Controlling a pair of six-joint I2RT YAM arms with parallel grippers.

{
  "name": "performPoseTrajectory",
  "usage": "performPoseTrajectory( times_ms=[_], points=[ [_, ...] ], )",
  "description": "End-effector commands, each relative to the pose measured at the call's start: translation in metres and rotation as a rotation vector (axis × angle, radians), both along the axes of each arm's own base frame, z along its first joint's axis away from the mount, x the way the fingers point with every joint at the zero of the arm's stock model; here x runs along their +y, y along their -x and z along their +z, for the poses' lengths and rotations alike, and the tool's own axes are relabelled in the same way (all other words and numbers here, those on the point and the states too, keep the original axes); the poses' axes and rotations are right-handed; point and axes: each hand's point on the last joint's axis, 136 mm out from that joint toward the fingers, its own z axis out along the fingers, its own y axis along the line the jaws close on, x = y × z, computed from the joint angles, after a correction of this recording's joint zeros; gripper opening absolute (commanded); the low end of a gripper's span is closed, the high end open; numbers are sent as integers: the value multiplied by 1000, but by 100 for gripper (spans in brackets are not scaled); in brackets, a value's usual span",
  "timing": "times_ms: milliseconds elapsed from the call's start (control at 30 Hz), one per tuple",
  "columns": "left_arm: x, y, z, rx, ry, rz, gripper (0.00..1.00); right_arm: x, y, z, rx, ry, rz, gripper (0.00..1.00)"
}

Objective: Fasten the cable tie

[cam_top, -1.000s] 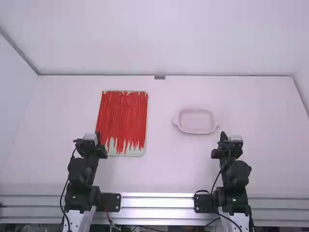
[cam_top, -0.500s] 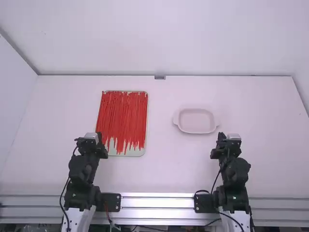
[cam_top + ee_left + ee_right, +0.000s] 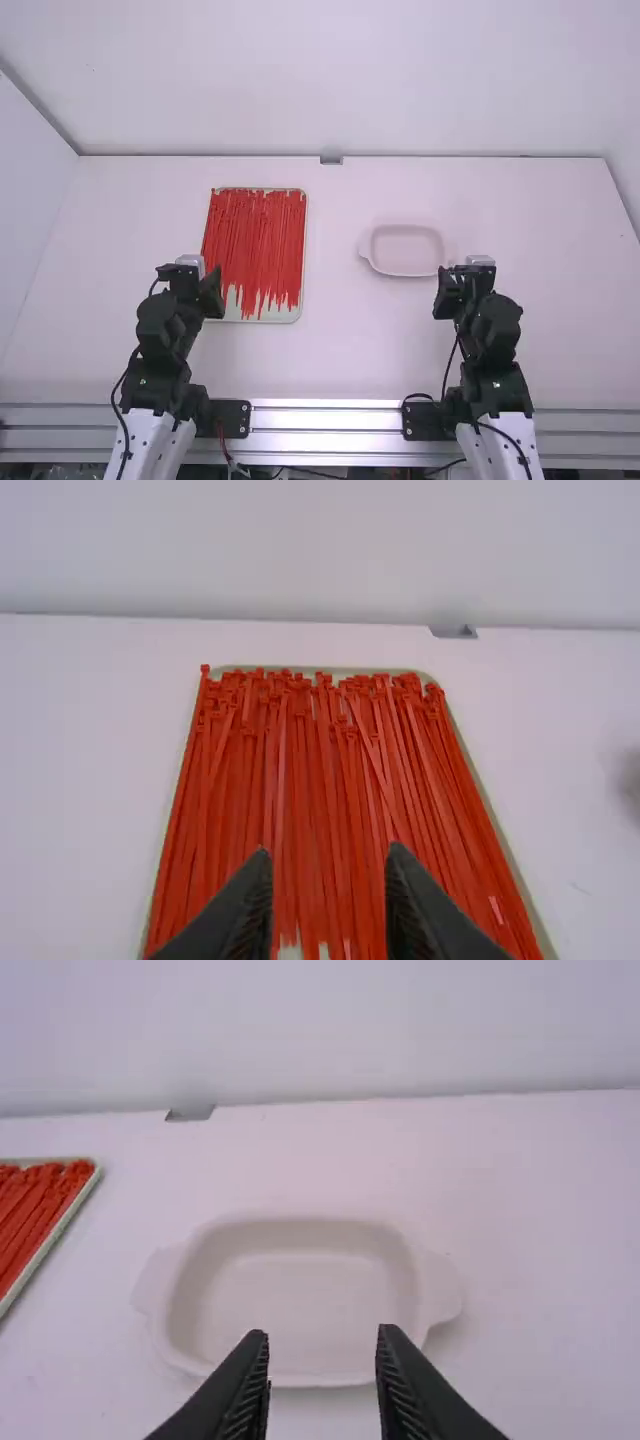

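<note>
Ties (image 3: pixel 255 245) lay heaped on a tray (image 3: pixel 266 317); left gripper (image 3: pixel 325 900) over them and right gripper (image 3: pixel 318 1380) by the dish (image 3: pixel 300 1280) both gaped, empty.

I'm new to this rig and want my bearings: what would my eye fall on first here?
The bright red cable ties stand out most, laid side by side on a pale tray on the left half of the table. To their right sits a shallow white dish. The left claw hangs open over the ties' near ends and the right claw hangs open before the dish, neither holding anything.
</note>
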Motion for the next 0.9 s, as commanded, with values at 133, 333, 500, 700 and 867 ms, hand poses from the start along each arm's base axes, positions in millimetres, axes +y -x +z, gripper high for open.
performPoseTrajectory(
  times_ms=[133,333,500,700,867],
  points=[
    [-12,-15,20,58,54,-48,44,10,-14,11,114,-41,38,44],
    [-19,-30,23,121,45,-87,54,11,-27,4,230,-81,22,54],
    [-27,-47,22,203,77,-114,66,24,-36,-11,382,-161,70,65],
    [-34,-60,12,311,111,-133,76,50,-44,-18,489,-187,195,76],
    [-40,-68,2,405,164,-131,84,67,-50,-27,567,-173,267,84]
  ],
)
